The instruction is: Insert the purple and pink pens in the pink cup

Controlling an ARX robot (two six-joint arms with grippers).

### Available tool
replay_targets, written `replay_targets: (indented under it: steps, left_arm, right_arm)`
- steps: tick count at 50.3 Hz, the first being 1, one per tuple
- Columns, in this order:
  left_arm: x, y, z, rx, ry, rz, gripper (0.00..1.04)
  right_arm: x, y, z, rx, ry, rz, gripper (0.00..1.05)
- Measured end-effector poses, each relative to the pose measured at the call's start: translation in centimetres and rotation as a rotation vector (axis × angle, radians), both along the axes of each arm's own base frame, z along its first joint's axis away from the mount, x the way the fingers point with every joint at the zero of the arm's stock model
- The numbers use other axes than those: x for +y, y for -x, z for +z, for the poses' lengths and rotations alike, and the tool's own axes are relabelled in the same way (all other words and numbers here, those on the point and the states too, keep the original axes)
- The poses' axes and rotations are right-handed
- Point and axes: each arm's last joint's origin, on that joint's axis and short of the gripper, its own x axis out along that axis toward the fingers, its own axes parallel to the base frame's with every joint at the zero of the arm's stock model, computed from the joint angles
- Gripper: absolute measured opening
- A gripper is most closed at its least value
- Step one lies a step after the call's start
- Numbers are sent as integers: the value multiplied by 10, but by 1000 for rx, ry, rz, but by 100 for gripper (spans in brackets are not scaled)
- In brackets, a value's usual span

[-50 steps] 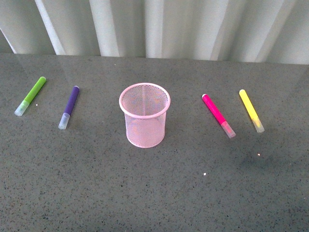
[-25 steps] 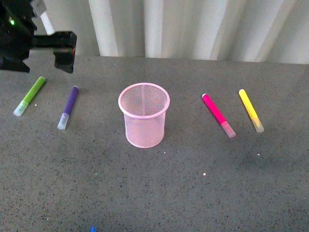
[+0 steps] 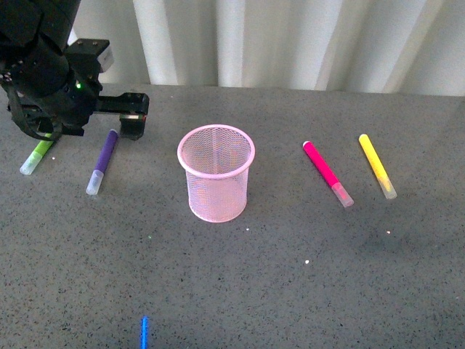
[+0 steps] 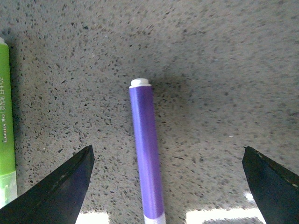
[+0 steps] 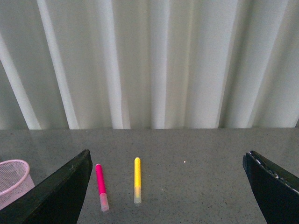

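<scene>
Front, right wrist share pink cup (image 3: 216,174); left wrist looks down.

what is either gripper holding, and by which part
Nothing. The left gripper hangs open over the purple pen; the right gripper is open and empty.

left gripper (image 4: 167,151) and right gripper (image 5: 167,156) spread wide

green marker (image 3: 33,158) half behind left arm (image 3: 45,76); purple pen (image 4: 147,154) cap end beyond left wrist view's edge
</scene>
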Motion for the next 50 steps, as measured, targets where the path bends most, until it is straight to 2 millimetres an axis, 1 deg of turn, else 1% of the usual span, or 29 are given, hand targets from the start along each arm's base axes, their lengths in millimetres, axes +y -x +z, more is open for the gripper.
replay_targets:
  steps: [4, 10, 15, 22, 31, 41, 43, 50]
  left_arm:
    - [5, -7, -12, 17, -12, 15, 98]
    - [8, -18, -22, 19, -20, 27, 98]
    - [8, -26, -23, 8, -23, 29, 98]
    - [6, -34, -23, -5, -29, 29, 98]
    - [5, -34, -28, 4, -44, 27, 98]
    - [2, -34, -29, 9, -54, 9, 63]
    - [1, -34, -29, 9, -58, 8, 59]
    - [-4, -33, -29, 10, -57, -2, 40]
  right_arm:
    - [0, 0, 0, 0, 0, 0, 98]
    - [0, 0, 0, 0, 0, 0, 98]
    - [0, 0, 0, 0, 0, 0, 98]
    - [0, 0, 0, 0, 0, 0, 98]
    - [0, 0, 0, 0, 0, 0, 98]
    - [0, 0, 0, 0, 0, 0, 98]
    - [0, 0, 0, 0, 0, 0, 98]
    - [0, 0, 0, 0, 0, 0, 98]
